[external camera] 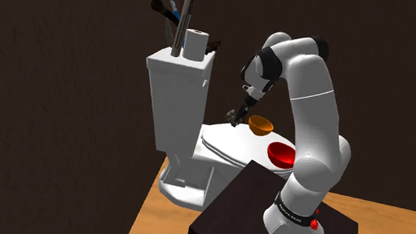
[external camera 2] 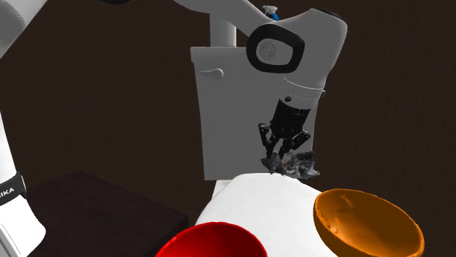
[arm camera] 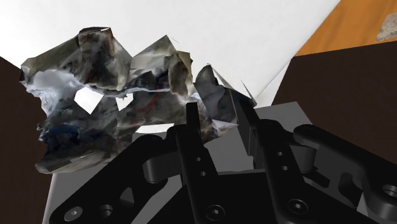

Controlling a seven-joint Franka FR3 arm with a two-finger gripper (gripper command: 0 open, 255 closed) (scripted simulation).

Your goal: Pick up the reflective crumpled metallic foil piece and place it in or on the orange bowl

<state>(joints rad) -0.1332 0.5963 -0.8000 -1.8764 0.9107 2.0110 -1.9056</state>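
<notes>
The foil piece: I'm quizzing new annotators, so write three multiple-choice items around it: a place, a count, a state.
1. Where is the orange bowl? A on the toilet lid; B on the tank; C on the floor.
2. How many bowls? A one; B two; C three.
3. The end effector is: A wide open; B shut on the foil piece; C holding a brush.
Key: 1A, it rests on the white lid; 2B, orange bowl plus red bowl; 3B, it clasps the foil's edge.

One foil piece (arm camera: 102,57), one orange bowl (external camera: 260,125), one red bowl (external camera: 280,154), one paper roll (external camera: 196,45), perhaps two brushes (external camera: 161,9)
</notes>
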